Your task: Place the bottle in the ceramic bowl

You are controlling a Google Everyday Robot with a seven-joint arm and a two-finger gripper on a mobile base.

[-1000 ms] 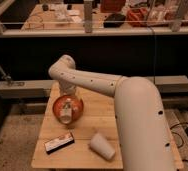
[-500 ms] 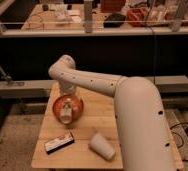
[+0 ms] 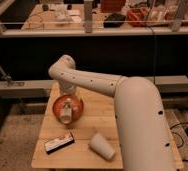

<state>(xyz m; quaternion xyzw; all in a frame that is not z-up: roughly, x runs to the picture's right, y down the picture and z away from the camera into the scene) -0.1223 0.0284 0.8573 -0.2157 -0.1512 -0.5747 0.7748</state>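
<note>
The orange-red ceramic bowl (image 3: pixel 57 107) sits on the left part of the wooden table (image 3: pixel 99 112). The small whitish bottle (image 3: pixel 67 116) lies tilted inside the bowl, near its front. My gripper (image 3: pixel 68 101) hangs straight down from the white arm over the middle of the bowl, right above the bottle's top. Whether it still touches the bottle is not visible.
A beige paper cup (image 3: pixel 101 146) lies on its side near the table's front edge. A flat black and white box (image 3: pixel 59 143) lies at the front left. A grey ledge (image 3: pixel 22 87) runs behind the table, with a cluttered bench beyond it. My arm covers the table's right side.
</note>
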